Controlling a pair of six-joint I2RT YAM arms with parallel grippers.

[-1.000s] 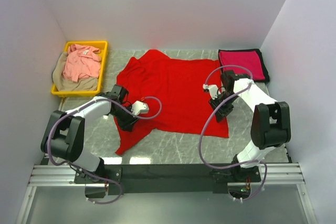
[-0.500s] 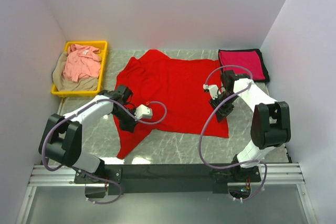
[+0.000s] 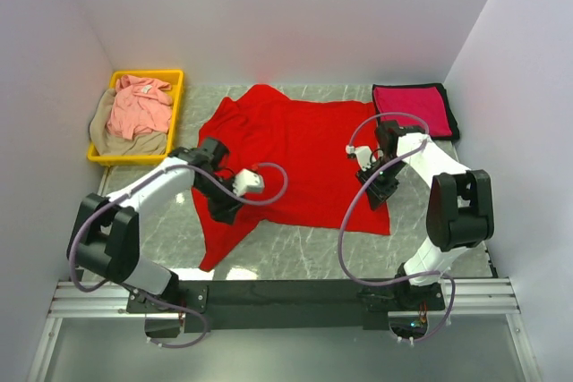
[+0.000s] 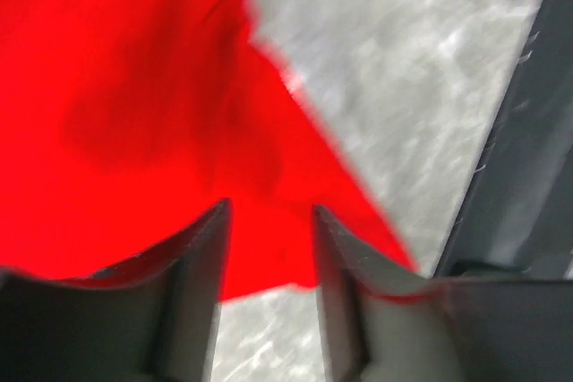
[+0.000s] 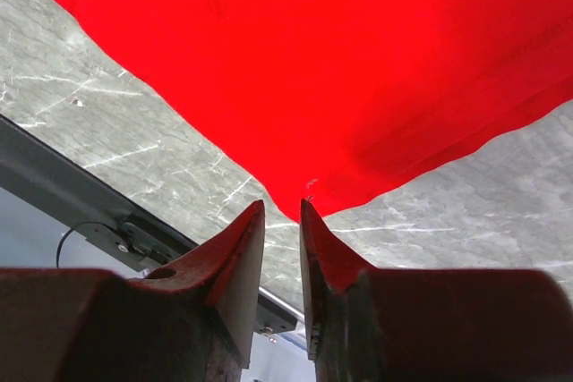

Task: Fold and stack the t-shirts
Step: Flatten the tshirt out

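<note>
Lying spread across the marble tabletop (image 3: 295, 252) is the bright red t-shirt (image 3: 304, 154). A folded crimson-magenta t-shirt (image 3: 412, 106) sits at the far right corner. The yellow bin (image 3: 148, 73) at far left holds the salmon pink t-shirt (image 3: 139, 109) on top of the tan t-shirt (image 3: 134, 143). The left arm bends inward, and the left claw (image 4: 269, 212) is held partly open over the red shirt's near-left part. The right claw (image 5: 282, 207) points down at its right hem, with the jaws narrowly apart.
</note>
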